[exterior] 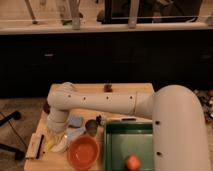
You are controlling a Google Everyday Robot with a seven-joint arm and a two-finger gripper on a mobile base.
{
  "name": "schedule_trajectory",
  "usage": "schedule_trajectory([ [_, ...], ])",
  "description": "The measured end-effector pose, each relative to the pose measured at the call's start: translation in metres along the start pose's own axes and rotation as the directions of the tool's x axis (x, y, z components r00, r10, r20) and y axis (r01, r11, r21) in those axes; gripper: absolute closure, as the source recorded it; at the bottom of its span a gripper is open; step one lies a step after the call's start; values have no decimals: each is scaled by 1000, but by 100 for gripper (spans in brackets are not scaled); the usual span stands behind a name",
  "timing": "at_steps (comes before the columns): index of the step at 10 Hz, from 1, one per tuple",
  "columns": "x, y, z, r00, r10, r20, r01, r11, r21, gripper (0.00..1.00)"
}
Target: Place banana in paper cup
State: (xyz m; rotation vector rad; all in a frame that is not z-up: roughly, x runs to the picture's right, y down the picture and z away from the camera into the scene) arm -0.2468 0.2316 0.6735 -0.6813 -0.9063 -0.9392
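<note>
Claw (56,136) low over banana (51,145) beside paper cup (60,146).

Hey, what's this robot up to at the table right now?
A white robot arm reaches across a small wooden table and bends down at its left side. The gripper sits low there, by a pale yellow banana and a white paper cup; whether it holds anything cannot be told. In front stands an orange bowl, and to the right a green bin with an orange fruit inside.

One high camera looks down over the arm (100,102), gripper (57,135) below.
</note>
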Motion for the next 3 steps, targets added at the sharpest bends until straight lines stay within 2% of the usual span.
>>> schedule_trajectory([
  [3, -3, 2, -3, 1000, -6, 2, 6, 1000, 6, 20],
])
